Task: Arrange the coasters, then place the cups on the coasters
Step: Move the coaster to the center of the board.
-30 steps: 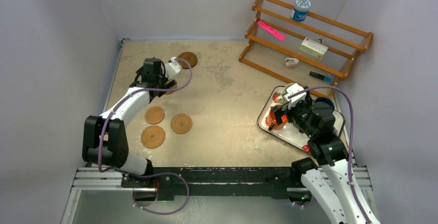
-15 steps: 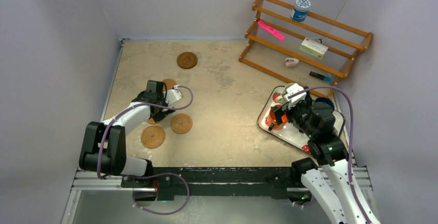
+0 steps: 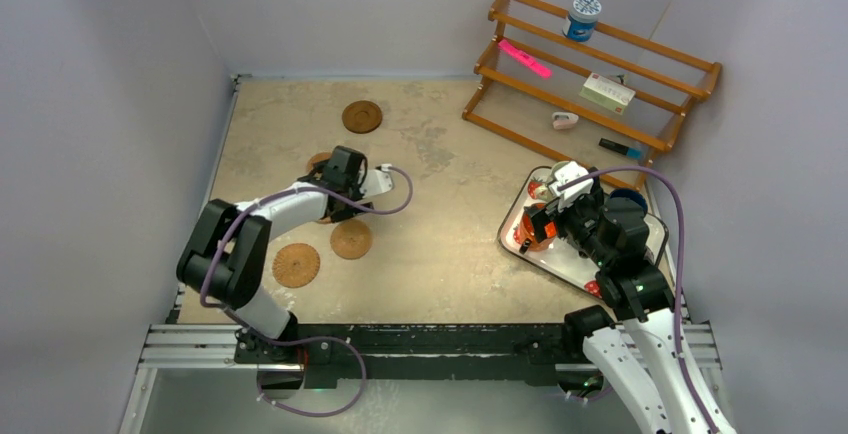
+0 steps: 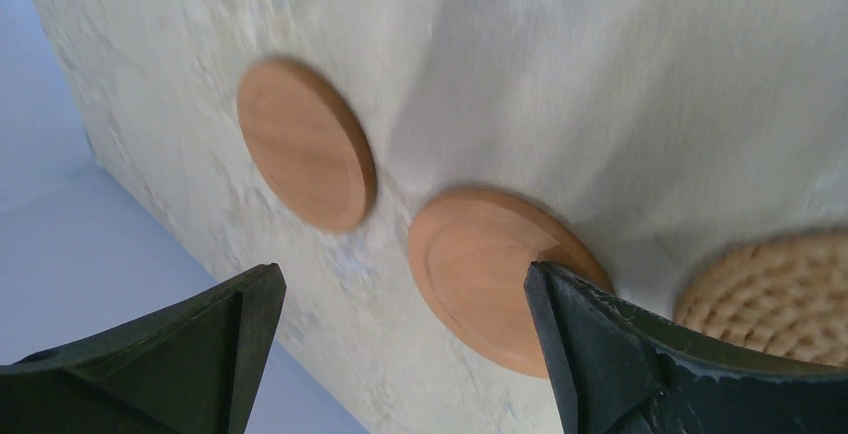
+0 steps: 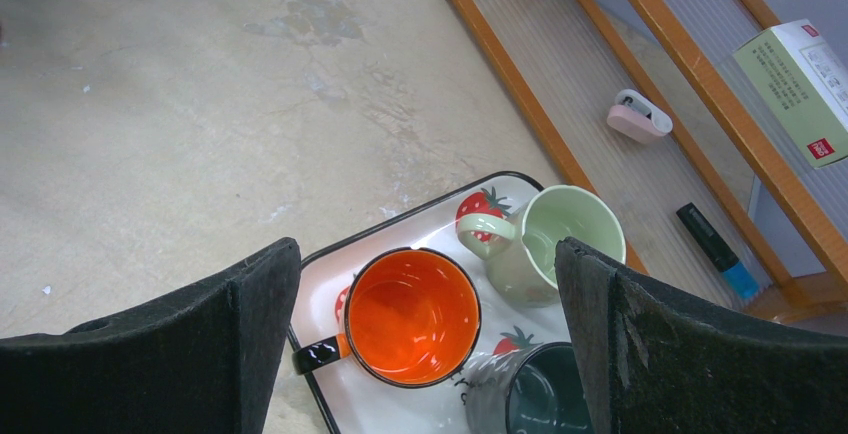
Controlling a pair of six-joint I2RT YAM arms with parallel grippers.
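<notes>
The left gripper [image 4: 400,274] hangs wide and empty over the coasters [image 3: 351,239] clustered at left — likely to space them out — while the right gripper [image 5: 428,249], equally agape, waits above the cups [image 5: 412,316] parked on the right-hand tray [image 5: 420,226].

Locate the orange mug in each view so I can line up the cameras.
Top external: orange mug at right, on the left end of the tray, partly hidden.
Left wrist: not in it.
Right wrist: the mug sits bottom centre.
Shared landmark: the strawberry-print tray, seen in the top external and right wrist views.
</notes>
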